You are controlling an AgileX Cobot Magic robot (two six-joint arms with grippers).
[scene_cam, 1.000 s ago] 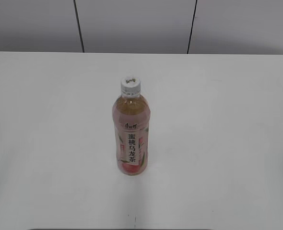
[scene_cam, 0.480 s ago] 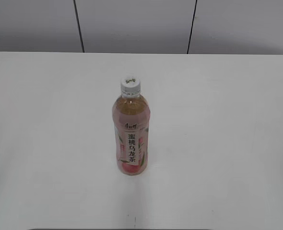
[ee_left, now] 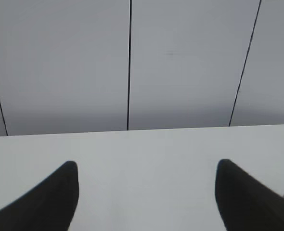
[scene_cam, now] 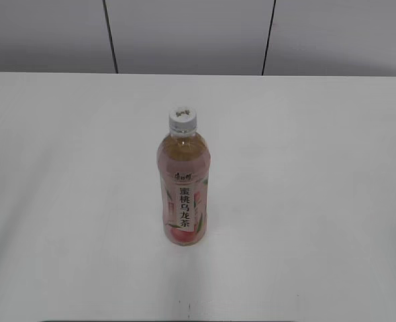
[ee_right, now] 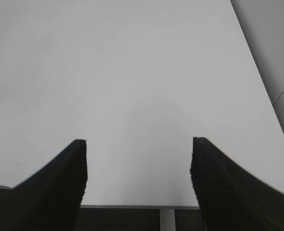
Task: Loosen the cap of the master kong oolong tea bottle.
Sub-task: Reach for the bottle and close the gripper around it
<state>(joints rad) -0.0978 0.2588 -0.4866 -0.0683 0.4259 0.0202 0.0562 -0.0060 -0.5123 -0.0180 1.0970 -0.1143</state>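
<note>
The master kong oolong tea bottle (scene_cam: 183, 194) stands upright in the middle of the white table (scene_cam: 305, 201), with amber tea and a pink-and-white label with dark vertical characters. Its white ribbed cap (scene_cam: 183, 119) is on the neck. Neither gripper shows in the exterior view. In the left wrist view my left gripper (ee_left: 147, 166) is open and empty over bare table; a small pinkish blur sits at that view's right edge. In the right wrist view my right gripper (ee_right: 138, 144) is open and empty near a table edge. The bottle is not clearly in either wrist view.
A grey panelled wall (scene_cam: 191, 33) with dark vertical seams runs behind the table's far edge. In the right wrist view the table edge (ee_right: 132, 206) lies just under the fingers, with a dark gap below it.
</note>
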